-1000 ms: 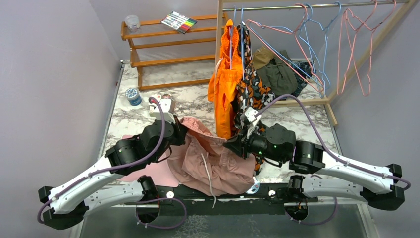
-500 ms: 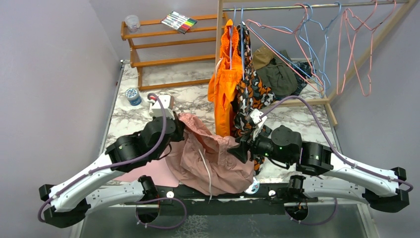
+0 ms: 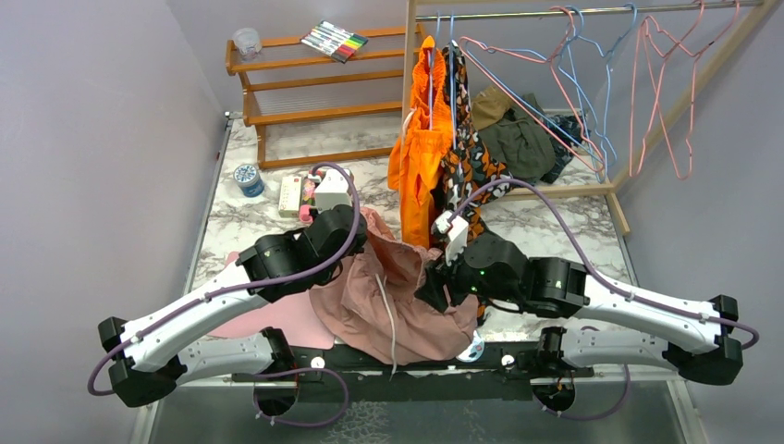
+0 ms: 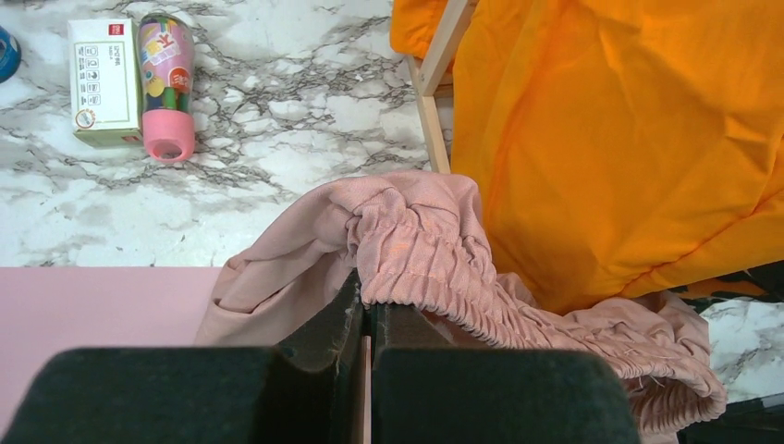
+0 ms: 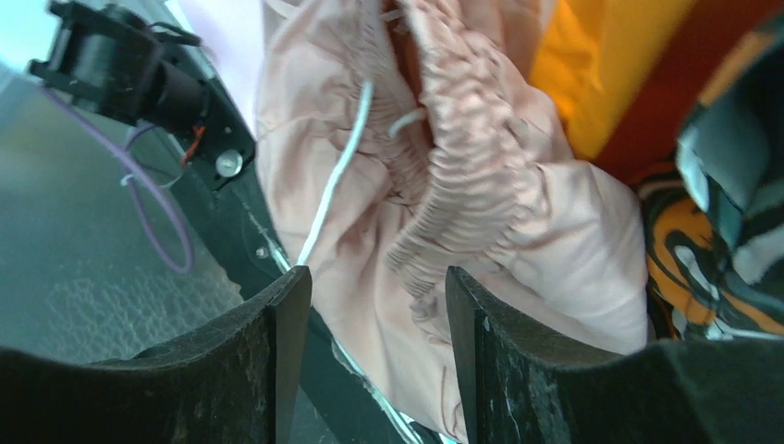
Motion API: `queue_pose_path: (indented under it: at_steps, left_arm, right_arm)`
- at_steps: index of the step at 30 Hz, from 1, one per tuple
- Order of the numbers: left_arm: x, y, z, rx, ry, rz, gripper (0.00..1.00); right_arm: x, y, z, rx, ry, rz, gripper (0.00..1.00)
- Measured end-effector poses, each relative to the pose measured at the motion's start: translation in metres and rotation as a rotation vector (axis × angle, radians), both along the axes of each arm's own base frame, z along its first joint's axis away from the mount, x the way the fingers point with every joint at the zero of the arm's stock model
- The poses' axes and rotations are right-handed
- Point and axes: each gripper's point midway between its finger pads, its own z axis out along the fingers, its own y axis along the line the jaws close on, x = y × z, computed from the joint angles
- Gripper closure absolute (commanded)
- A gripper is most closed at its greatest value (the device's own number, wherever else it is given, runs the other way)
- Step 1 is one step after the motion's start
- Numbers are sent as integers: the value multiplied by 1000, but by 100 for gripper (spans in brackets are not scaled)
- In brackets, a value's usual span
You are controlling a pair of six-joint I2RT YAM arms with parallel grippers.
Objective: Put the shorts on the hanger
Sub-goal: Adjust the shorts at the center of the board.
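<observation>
No legible text anywhere. Small print and icons on the white box [image 4: 105, 81] and colourful lettering on the pink bottle [image 4: 165, 85], both lying on the bench [image 4: 277, 139], too blurred to read.

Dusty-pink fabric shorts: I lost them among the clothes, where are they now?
In the top view, the dusty-pink shorts are bunched at bottom centre, in front of the hanging orange garment, waistband pinched in the shut left gripper.

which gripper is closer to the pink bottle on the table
Left. The left gripper, clamped on the shorts, is a short way from the pink bottle; the right gripper hangs open over the shorts, on their far side from it.
</observation>
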Motion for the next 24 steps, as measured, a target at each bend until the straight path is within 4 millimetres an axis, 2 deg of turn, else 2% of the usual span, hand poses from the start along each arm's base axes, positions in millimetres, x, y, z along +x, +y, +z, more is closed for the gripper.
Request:
queue_pose_path:
  at_steps: [7, 11, 20, 24]
  left_arm:
    - [2, 2, 2, -6, -8, 23, 100]
    - [3, 2, 2, -7, -10, 27, 100]
    - [3, 2, 2, -7, -9, 28, 100]
    - [3, 2, 2, -7, -9, 28, 100]
  right_arm:
    - [17, -11, -26, -57, 31, -167, 35]
    - [22, -10, -33, -72, 42, -209, 31]
    - [32, -4, -43, -79, 60, -289, 33]
    - [38, -7, -51, -98, 56, -345, 38]
